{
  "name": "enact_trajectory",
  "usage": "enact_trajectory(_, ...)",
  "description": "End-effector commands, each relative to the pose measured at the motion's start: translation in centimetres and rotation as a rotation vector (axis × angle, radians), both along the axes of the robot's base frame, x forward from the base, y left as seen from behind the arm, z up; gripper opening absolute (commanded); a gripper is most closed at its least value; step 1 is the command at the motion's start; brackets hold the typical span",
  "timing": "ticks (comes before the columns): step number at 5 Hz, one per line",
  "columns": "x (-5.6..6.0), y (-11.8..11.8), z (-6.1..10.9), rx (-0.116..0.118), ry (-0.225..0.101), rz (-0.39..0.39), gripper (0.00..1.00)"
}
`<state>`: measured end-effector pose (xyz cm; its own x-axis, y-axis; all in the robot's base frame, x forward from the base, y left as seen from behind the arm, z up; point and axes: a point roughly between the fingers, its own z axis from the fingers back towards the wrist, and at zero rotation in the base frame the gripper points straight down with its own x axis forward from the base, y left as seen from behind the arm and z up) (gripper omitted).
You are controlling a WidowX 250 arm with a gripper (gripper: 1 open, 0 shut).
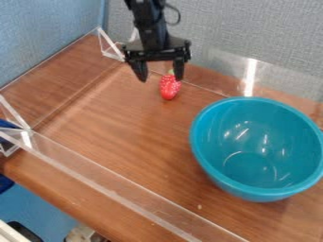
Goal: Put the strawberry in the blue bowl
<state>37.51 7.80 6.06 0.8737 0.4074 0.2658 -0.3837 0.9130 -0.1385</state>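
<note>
A brown wooden table (113,123) with visible grain fills the view. Low clear plastic walls (76,163) stand along its edges. Behind it stands a grey-blue fabric wall (51,28). The light is soft and even.

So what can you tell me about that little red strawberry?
The strawberry is a small red toy that looks like plastic; its cone shape is only roughly visible. It lies on the brown wooden table, left of the blue bowl and apart from it. The robot's open hand hangs just above it, not gripping it.
</note>
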Motion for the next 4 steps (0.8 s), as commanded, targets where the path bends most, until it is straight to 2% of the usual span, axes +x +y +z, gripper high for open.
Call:
enact_trajectory(1, 1.8, -0.1, 1.0, 0.03, -0.059, 0.024, 1.0)
enact_trajectory(3, 2.9, 0.1, -1.3, 0.043, -0.028, 0.056, 1.0)
enact_trajectory(4, 3.1, 0.2, -1.7, 0.044, -0.026, 0.056, 0.0)
